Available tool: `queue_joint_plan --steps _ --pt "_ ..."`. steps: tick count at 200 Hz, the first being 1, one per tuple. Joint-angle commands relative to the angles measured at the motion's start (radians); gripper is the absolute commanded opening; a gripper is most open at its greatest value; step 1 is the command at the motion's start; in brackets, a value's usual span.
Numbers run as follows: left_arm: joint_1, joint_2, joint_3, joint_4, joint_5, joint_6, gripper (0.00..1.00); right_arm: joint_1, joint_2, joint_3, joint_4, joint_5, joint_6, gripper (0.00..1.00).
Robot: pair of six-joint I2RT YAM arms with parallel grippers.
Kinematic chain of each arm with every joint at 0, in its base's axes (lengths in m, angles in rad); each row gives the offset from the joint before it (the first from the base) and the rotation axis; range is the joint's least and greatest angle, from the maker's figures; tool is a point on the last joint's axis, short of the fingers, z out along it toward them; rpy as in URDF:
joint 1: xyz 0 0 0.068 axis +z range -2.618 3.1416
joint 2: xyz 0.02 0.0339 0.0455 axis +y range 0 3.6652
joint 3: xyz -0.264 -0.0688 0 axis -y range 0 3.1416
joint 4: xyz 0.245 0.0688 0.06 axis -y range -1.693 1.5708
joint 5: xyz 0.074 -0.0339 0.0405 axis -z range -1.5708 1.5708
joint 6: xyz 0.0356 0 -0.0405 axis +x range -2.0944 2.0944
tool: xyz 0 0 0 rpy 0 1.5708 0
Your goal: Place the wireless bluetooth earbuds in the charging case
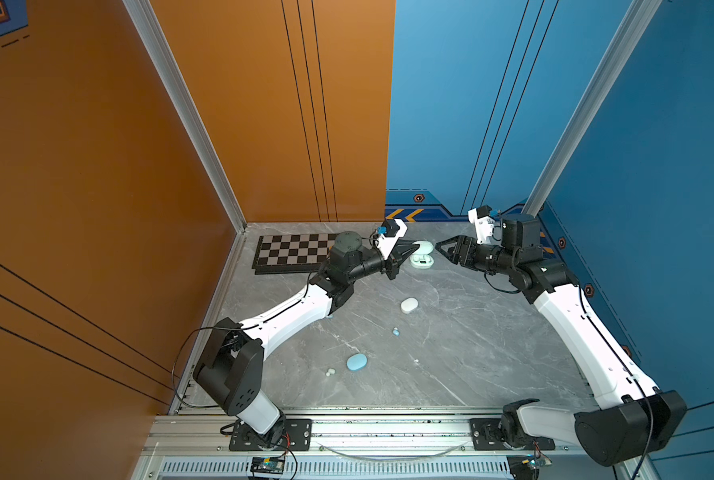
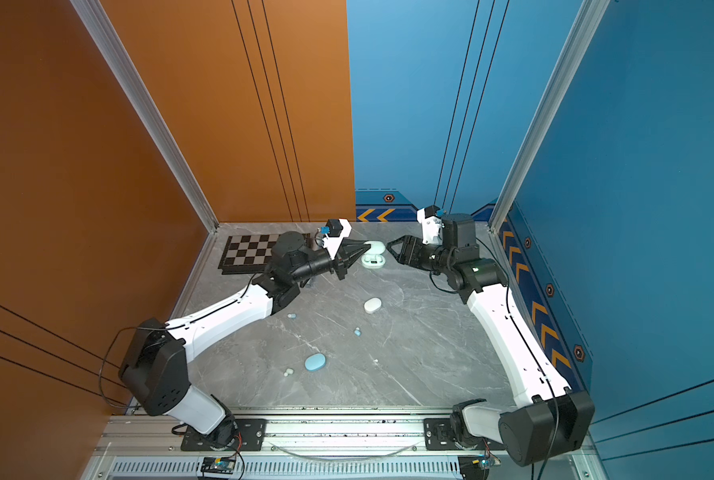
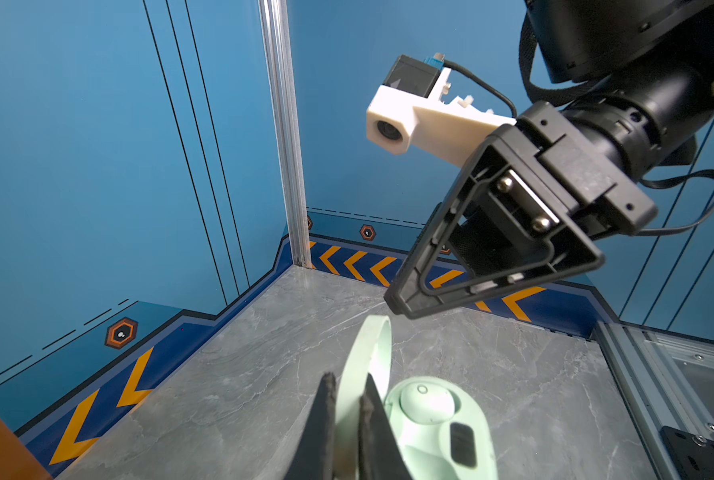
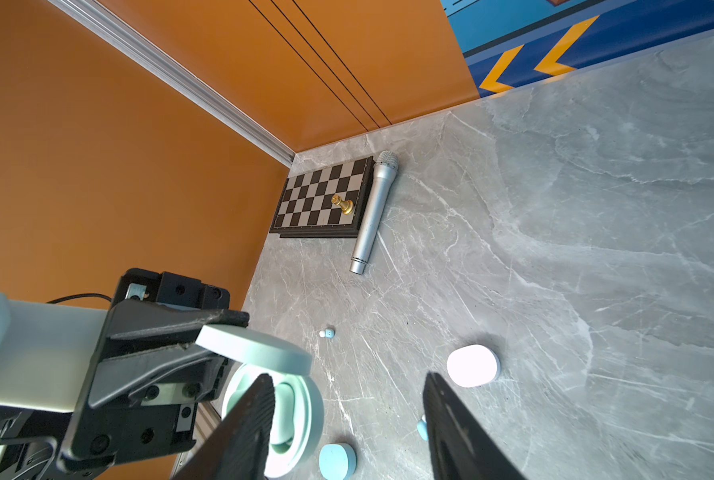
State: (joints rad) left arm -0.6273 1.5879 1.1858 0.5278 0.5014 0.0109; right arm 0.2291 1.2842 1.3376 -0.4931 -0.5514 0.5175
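Note:
A pale green charging case hangs open in the air, well above the table. My left gripper is shut on its raised lid. A pale green earbud sits in the case's base. My right gripper hangs open just right of the case, nothing between its fingers. Loose earbuds lie on the table: a light blue one, another near the left arm, and a pale one by the blue case.
A shut white case lies mid-table, and a shut light blue case nearer the front. A chessboard with a golden piece and a silver microphone sit at the back left, by the orange wall.

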Motion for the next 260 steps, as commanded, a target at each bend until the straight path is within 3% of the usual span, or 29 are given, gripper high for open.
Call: queue_joint_plan --steps 1,23,45,87,124,150,204,222,260 --pt "0.006 -0.018 0.015 0.025 -0.007 0.016 0.0 -0.003 -0.031 -0.016 0.019 0.027 0.026 0.6" --pt "-0.003 -0.01 0.006 0.024 0.007 0.022 0.0 -0.052 -0.047 -0.035 0.065 0.054 0.123 0.6" --pt "-0.021 0.008 -0.01 0.024 0.014 0.042 0.0 -0.082 -0.063 -0.057 0.066 0.033 0.144 0.59" --pt "-0.1 0.092 -0.036 0.024 0.026 0.126 0.0 -0.183 -0.1 -0.156 -0.121 0.147 0.315 0.55" --pt "-0.203 0.209 -0.041 0.039 0.001 0.208 0.0 -0.231 -0.165 -0.25 -0.239 0.305 0.392 0.54" --pt "-0.252 0.302 -0.038 0.123 -0.026 0.186 0.0 -0.296 -0.177 -0.296 -0.277 0.251 0.421 0.51" --pt "-0.254 0.288 -0.083 0.164 -0.152 0.159 0.0 -0.282 -0.065 -0.162 -0.3 0.066 0.16 0.52" --pt "-0.218 0.195 -0.174 0.162 -0.256 0.152 0.0 -0.198 -0.007 -0.1 -0.28 0.001 0.062 0.52" --pt "-0.092 -0.139 -0.409 0.064 -0.497 0.163 0.0 0.032 0.042 -0.056 -0.159 0.014 -0.117 0.52"
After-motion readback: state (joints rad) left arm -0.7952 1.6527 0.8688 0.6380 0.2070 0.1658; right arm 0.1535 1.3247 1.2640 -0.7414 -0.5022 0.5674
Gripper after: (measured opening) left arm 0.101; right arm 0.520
